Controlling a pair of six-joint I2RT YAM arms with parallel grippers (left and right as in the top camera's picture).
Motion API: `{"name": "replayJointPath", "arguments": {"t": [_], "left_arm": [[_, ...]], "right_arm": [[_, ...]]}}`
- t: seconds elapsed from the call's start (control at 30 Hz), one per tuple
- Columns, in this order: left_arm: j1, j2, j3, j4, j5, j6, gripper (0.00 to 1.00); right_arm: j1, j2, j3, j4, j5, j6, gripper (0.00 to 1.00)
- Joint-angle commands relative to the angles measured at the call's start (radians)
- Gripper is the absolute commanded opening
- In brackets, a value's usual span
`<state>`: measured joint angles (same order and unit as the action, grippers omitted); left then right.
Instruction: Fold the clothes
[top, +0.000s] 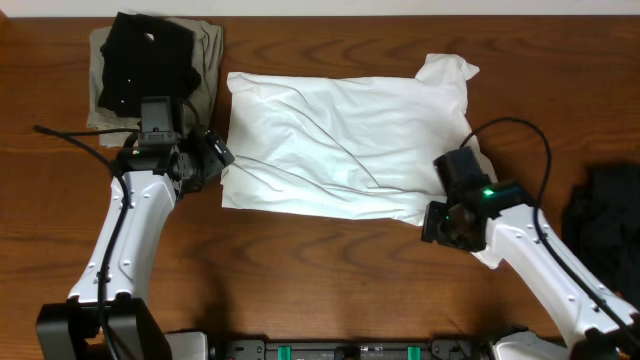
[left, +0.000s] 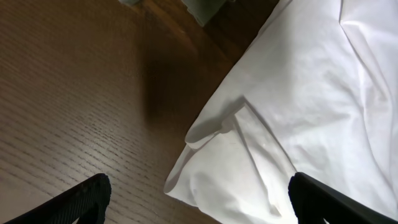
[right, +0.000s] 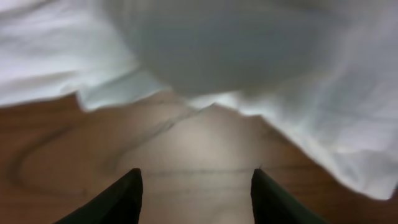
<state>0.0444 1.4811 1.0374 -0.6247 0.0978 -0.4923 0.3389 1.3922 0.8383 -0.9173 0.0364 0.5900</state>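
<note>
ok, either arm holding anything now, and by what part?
Nothing held. Left jaws open at the white T-shirt's corner; right jaws apart over the table, shirt edge beyond them.

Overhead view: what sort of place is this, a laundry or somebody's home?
Most likely a robot test bench, not a home: a left arm and right arm stand at a wooden table, with a white T-shirt spread out near a folded black shirt.
</note>
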Motion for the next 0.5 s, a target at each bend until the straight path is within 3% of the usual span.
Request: {"name": "replayJointPath", "arguments": {"t": [0.0,0.47], "left_arm": [[0.000,0.002,-0.005,-0.007,-0.005,0.012,0.93],[0.000,0.002,-0.005,-0.011,-0.005,0.013,0.93]], "right_arm": [[0.015,0.050,-0.002,0.025,0.151,0.068,0.54],[0.016,0.171,-0.002,0.166,0.219,-0.027,0.54]]}}
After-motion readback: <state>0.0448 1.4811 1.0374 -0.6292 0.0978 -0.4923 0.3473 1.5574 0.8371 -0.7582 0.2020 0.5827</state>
